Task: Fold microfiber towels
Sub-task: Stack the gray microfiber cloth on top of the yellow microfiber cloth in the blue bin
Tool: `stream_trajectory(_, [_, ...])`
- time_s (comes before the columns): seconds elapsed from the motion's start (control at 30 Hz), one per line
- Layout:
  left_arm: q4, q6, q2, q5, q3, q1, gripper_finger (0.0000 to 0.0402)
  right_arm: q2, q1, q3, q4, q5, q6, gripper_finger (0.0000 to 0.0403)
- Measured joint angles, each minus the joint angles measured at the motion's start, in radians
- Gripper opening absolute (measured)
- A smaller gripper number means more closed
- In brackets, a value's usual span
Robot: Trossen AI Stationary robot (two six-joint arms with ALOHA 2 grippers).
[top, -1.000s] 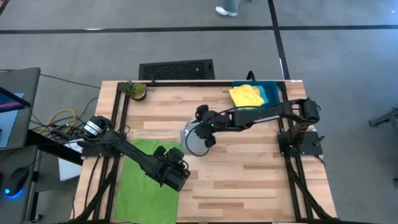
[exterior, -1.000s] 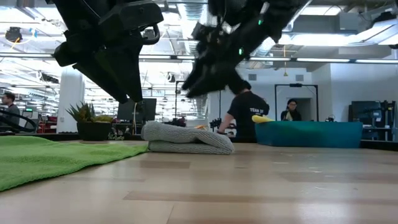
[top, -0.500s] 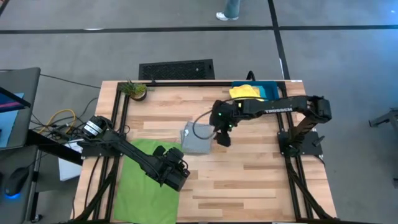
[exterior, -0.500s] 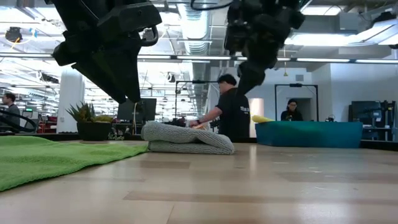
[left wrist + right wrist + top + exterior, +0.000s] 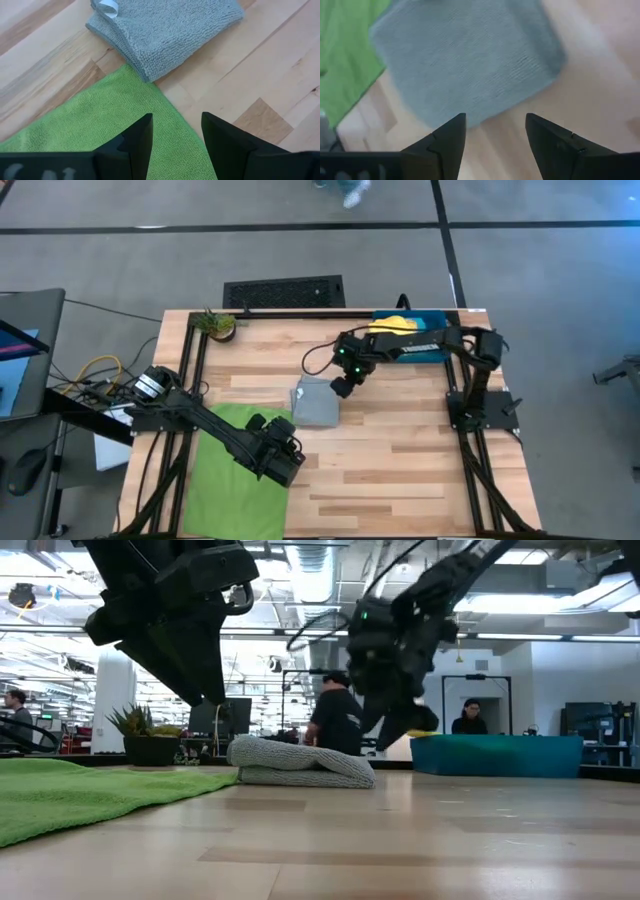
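The grey towel lies folded in several layers at the table's middle; it also shows in the low view. The lime green towel lies spread flat at the near left. The yellow towel rests in the teal bin at the far right. The turquoise towel shows beside it. My left gripper is open and empty above the green towel's right edge. My right gripper is open and empty, just past the grey towel's far right corner.
A small potted plant stands at the far left corner. Bare wood runs along the table's near right. People show in the room behind the table in the low view.
My right gripper has moved off the grey towel, first toward the table's right edge, then toward the far edge, turning as it went. The grey towel lies folded and still. My left arm has kept still.
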Motion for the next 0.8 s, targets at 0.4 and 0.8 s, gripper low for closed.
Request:
stream_trajectory(0.4, [-0.002,0.022,0.0,0.0,0.0,0.0,0.0163,0.133,-0.039,-0.001,0.137,-0.094,0.105,0.023])
stream_trajectory(0.8, [-0.002,0.035,0.0,0.007,0.0,0.0,0.0163,0.153,-0.001,0.0,0.245,-0.087,0.072,0.023])
